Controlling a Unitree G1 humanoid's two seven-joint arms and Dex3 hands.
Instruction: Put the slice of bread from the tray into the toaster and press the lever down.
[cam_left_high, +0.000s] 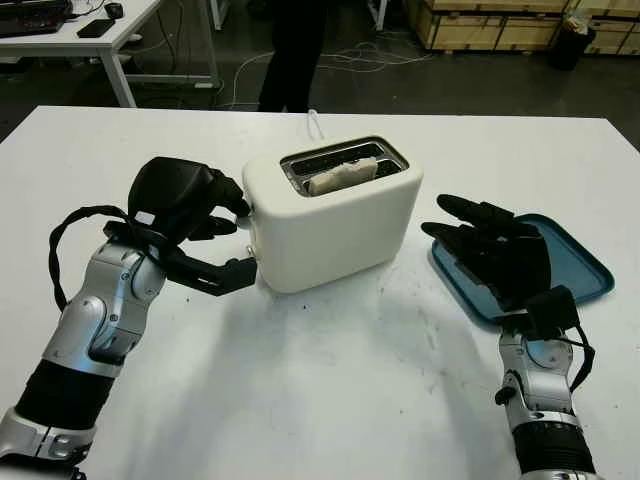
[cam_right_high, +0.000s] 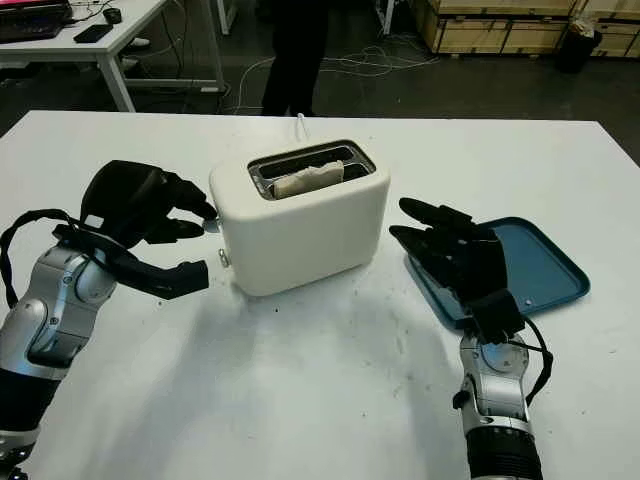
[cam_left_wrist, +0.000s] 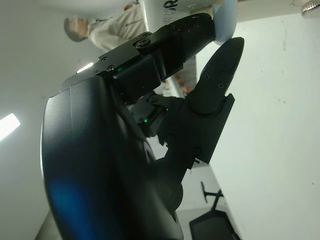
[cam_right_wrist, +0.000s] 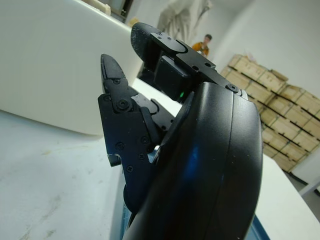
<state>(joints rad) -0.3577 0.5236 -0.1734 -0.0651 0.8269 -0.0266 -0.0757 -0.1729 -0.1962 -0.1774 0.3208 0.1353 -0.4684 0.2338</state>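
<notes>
The big white tabletop (cam_left_high: 330, 400) holds everything. Near its middle, a bit toward the far edge, stands the white toaster (cam_left_high: 335, 215). The slice of bread (cam_left_high: 342, 175) is down inside the toaster's slot, with its top edge showing. The blue tray (cam_left_high: 575, 262) lies flat near the right edge of the tabletop, close to the toaster, with nothing on the part that shows. The left hand (cam_left_high: 190, 225) is at the end of the toaster that faces the left edge of the tabletop. Its fingers (cam_left_wrist: 220, 75) are curled in and touch that end, where the small pale lever (cam_left_wrist: 223, 20) sticks out; one fingertip sits right on top of the lever's knob and another lies beside it. I cannot tell if the lever is up or down. The right hand (cam_left_high: 495, 250) is held up over the near left corner of the tray, between the tray and the toaster. It is open and holds nothing, and its fingers point toward the toaster without touching it. A person in dark trousers (cam_left_high: 290, 50) stands on the floor past the far edge of the tabletop, behind the toaster.
</notes>
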